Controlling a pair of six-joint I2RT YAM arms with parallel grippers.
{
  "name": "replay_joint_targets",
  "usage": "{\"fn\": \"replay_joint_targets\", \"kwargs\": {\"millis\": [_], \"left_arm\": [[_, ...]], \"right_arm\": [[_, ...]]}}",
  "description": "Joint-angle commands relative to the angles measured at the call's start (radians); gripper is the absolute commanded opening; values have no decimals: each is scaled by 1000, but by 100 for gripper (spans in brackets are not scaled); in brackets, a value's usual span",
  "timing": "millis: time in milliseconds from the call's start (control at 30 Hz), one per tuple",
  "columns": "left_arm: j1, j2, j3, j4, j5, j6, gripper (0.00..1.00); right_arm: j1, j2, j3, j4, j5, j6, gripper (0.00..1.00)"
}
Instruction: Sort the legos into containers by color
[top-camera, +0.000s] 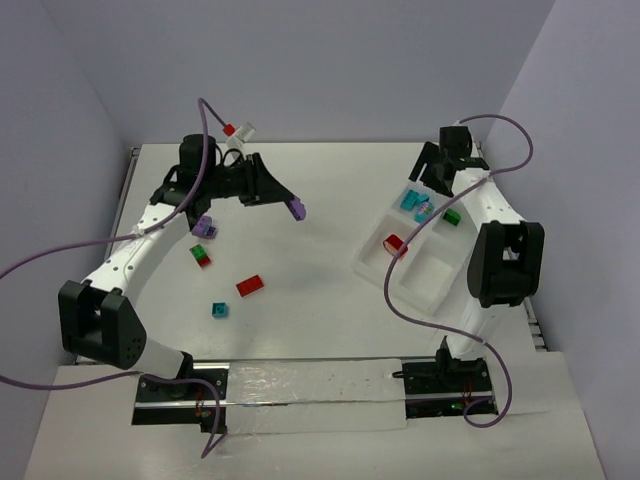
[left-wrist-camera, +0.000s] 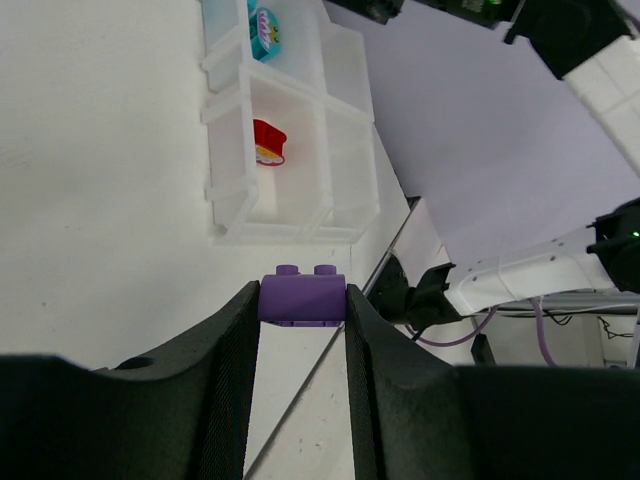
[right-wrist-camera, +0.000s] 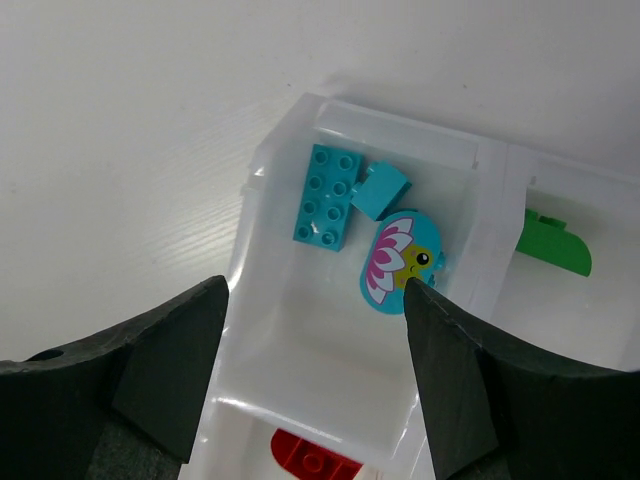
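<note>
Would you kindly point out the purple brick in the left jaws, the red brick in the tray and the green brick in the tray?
purple brick (left-wrist-camera: 302, 298): left wrist view, its front face.
red brick (left-wrist-camera: 268, 135): left wrist view, its red part.
green brick (right-wrist-camera: 553, 243): right wrist view, its flat top.

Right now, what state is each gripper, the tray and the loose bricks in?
left gripper: shut on purple brick
right gripper: open, empty, above teal compartment
tray: holds teal bricks, green brick, red brick; one compartment empty
loose bricks: lying unsorted on table
</note>
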Motion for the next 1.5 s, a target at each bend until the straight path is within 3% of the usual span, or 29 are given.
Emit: {"fn": "replay_joint_targets", "kwargs": {"millis": [0, 167, 333, 533, 900, 1267, 1467], "left_arm": [[-70, 47, 87, -33, -67, 33, 0], [-186, 144, 166, -34, -121, 32, 0], [-338, 336, 324, -63, -192, 38, 0], [-439, 527, 495, -143, -274, 64, 0], [-502, 737, 766, -302, -456, 93, 0], [-515, 757, 762, -312, -498, 112, 0], [-522, 770, 781, -330, -600, 144, 0]], "right_arm": [[8, -178, -34, 25, -16, 12, 78], [10, -340, -124, 20, -15, 17, 78], [10, -463, -193, 1, -33, 21, 79], [8, -556, -246, -14, -45, 28, 78], [8, -616, -278, 1, -60, 33, 79], [8, -651, -304, -2, -65, 35, 79], [7, -619, -292, 7, -92, 44, 79]]}}
